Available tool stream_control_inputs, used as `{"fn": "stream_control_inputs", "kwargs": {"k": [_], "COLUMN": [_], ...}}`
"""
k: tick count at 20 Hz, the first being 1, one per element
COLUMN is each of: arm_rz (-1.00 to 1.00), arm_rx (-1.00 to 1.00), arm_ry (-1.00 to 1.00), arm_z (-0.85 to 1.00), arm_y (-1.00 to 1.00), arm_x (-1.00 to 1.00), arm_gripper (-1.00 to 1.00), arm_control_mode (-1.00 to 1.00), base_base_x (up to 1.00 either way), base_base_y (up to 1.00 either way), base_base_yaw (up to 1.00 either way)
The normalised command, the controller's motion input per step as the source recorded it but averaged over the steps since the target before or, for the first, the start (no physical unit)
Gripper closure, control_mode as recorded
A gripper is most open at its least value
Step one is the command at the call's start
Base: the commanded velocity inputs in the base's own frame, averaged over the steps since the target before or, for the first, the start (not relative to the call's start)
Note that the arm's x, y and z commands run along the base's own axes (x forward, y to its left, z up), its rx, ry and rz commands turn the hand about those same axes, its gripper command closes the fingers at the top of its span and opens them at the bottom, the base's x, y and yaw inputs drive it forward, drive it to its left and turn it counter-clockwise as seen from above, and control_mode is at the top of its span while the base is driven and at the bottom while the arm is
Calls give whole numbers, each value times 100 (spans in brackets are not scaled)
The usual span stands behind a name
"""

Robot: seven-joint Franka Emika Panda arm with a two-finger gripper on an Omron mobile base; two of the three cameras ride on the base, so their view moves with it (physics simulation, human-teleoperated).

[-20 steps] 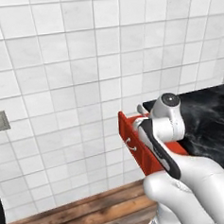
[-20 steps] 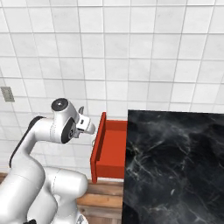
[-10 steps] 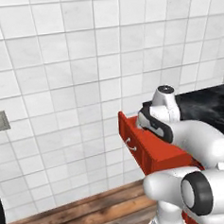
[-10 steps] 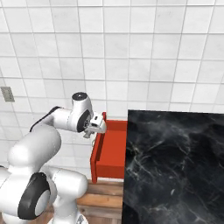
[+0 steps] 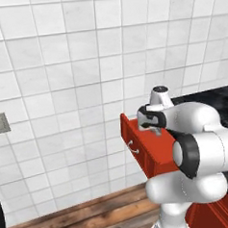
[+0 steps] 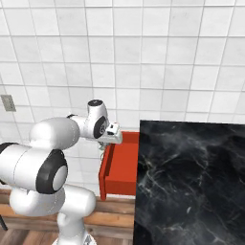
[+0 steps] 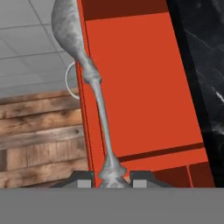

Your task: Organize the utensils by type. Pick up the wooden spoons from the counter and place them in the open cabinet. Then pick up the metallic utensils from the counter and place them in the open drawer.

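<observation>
Metal-utensil step, delivery phase. The gripper (image 7: 113,178) is clamped on the handle end of the silver-grey metal utensil (image 7: 89,83), which extends away from the fingers in the hand view, its bowl end at the top of that picture. Beneath it lies the open drawer (image 7: 140,83), a plain red box pulled out beside the glossy black surface (image 6: 191,177). In the hand view the utensil runs along the drawer's front wall, with the small silver handle (image 7: 70,78) of the drawer and the wooden floor (image 7: 39,131) showing past that edge. From the right base view, the gripper (image 6: 111,136) hangs just over the drawer's outer left edge (image 6: 103,167); the left base view places the gripper (image 5: 153,125) above the drawer front (image 5: 137,148). Whether the bowl end already clears the wall inward is hard to judge. The next move probably calls for a small shift toward the drawer's middle before the fingers part.
</observation>
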Motion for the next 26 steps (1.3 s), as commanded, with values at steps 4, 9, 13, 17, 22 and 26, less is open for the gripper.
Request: {"fn": "stream_control_inputs", "kwargs": {"k": [4, 9, 13, 17, 22, 26], "arm_rz": [6, 8, 6, 0, 0, 0], "arm_rx": [-9, 1, 4, 2, 1, 0], "arm_ry": [-3, -1, 1, 8, 9, 12], "arm_z": [-58, -36, -24, -19, -25, -23], "arm_y": [-13, -20, -10, 0, 0, 0], "arm_x": [2, 10, 24, 32, 28, 31], "arm_gripper": [100, 100, 100, 100, 100, 100], "arm_control_mode": [-100, -100, -100, -100, -100, -100], "base_base_x": [0, 0, 0, 0, 0, 0], "base_base_y": [0, 0, 0, 0, 0, 0], "base_base_yaw": [0, 0, 0, 0, 0, 0]}}
